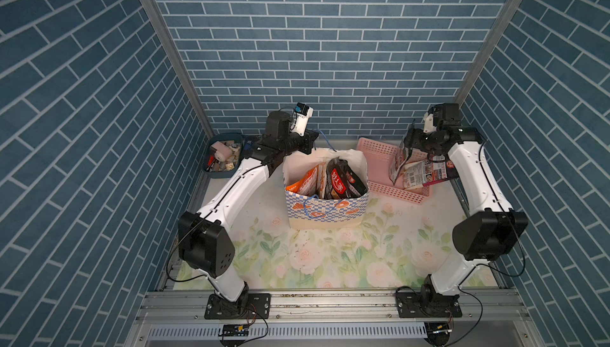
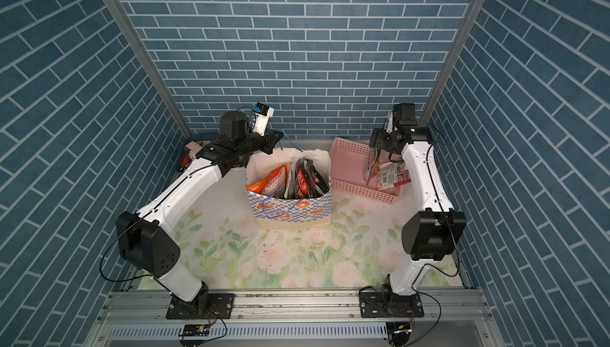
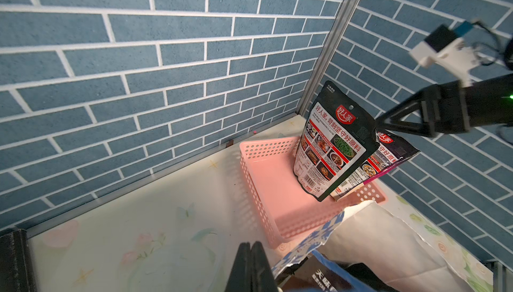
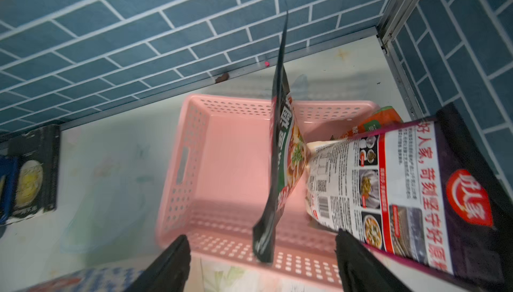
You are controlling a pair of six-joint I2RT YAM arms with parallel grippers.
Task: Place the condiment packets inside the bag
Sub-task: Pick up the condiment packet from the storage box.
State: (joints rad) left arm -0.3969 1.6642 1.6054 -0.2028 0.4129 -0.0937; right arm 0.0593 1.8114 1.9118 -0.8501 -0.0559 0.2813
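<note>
Black packet (image 4: pixel 279 138) stood unheld inside wide-open right gripper (image 4: pixel 261 235), two o'clock of bag (image 1: pixel 326 210); could topple; left gripper (image 3: pixel 251 246) closed

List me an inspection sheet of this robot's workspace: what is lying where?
Surface: floral table cover.
Job's things: checked bag upright, open, centre, with an orange packet and a black packet inside; an upright dark packet in the pink basket; a purple-edged packet leaning across its rim.
Clutter: blue tray of small bits, far left.
Grippers: left gripper shut beside the bag's far rim; right gripper open, astride the upright dark packet.
Cables: black cables loop at the arm bases.
Surroundings: blue brick-pattern walls on three sides.
</note>
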